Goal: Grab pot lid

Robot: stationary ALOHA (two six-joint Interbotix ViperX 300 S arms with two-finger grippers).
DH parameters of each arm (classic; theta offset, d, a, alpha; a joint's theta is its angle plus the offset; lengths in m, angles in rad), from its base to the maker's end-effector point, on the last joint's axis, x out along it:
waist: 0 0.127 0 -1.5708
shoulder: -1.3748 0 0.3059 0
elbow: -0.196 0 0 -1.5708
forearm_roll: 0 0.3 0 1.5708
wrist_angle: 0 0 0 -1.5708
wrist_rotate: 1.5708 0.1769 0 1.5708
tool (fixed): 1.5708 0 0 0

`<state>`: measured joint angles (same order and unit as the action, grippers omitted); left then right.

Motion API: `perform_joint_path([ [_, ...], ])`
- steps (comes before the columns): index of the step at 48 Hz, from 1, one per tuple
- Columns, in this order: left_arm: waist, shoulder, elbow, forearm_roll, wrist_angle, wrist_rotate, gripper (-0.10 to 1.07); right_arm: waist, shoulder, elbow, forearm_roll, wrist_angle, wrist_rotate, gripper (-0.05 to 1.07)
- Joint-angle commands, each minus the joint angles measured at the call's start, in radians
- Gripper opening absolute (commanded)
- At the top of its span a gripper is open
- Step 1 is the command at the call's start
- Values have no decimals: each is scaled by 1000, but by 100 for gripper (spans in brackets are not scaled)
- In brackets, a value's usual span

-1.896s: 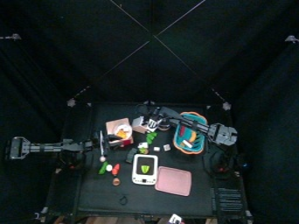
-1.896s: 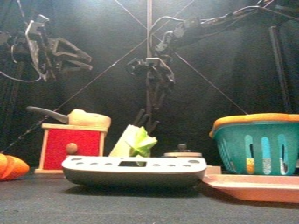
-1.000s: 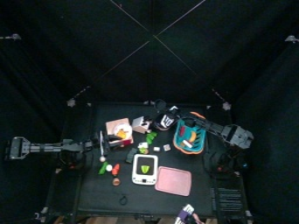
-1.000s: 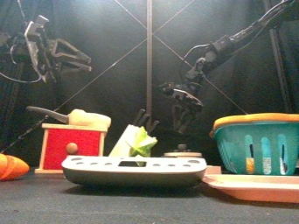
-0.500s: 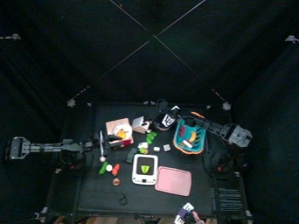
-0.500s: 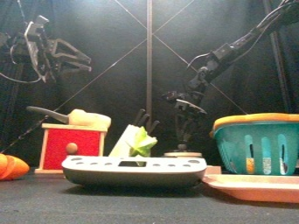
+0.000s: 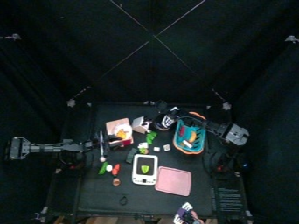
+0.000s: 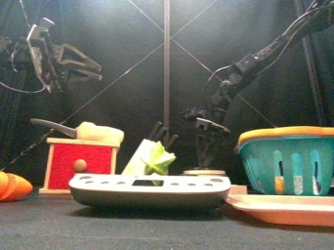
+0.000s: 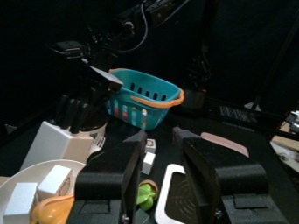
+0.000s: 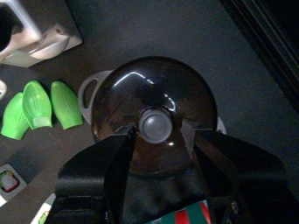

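Observation:
The pot lid (image 10: pixel 158 109) is dark glass with a round knob and sits on a pot with white handles. In the right wrist view my right gripper (image 10: pixel 163 138) is open just above it, one jaw on each side of the knob, not touching. The top view shows this gripper (image 7: pixel 165 119) at the table's back middle. In the front view it (image 8: pixel 209 127) hangs over the pot lid (image 8: pixel 204 172). My left gripper (image 9: pixel 163 171) is open and empty. It is held high at the left (image 8: pixel 55 61), away from the lid.
A teal basket (image 8: pixel 292 161) stands right of the pot, with a pink board (image 8: pixel 280 206) in front. A white scale (image 8: pixel 150 191), green vegetables (image 10: pixel 49 107), a red box (image 8: pixel 78 161) and a white knife block (image 9: pixel 59 138) crowd the middle and left.
My right arm has swung from the back middle toward the right and come down, so its open jaws now hang over the pot lid. The left arm has not moved.

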<state>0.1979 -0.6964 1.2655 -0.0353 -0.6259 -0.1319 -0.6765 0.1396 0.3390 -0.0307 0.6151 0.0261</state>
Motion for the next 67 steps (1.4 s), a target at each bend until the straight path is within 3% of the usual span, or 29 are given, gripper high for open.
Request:
perform_joint_path([
  [1, 3, 2, -11, -2, -3, 0, 74, -3, -23, -11, 0, -6, 0, 82],
  [25, 3, 2, -11, -2, -3, 0, 74, -3, -9, -11, 0, -20, 0, 73],
  [44, 5, -6, -9, -2, -5, 3, 74, -5, -26, -14, -2, -3, 2, 57],
  [67, 25, -40, 9, -2, -58, 3, 74, 0, -101, -9, 0, -2, 3, 56],
])
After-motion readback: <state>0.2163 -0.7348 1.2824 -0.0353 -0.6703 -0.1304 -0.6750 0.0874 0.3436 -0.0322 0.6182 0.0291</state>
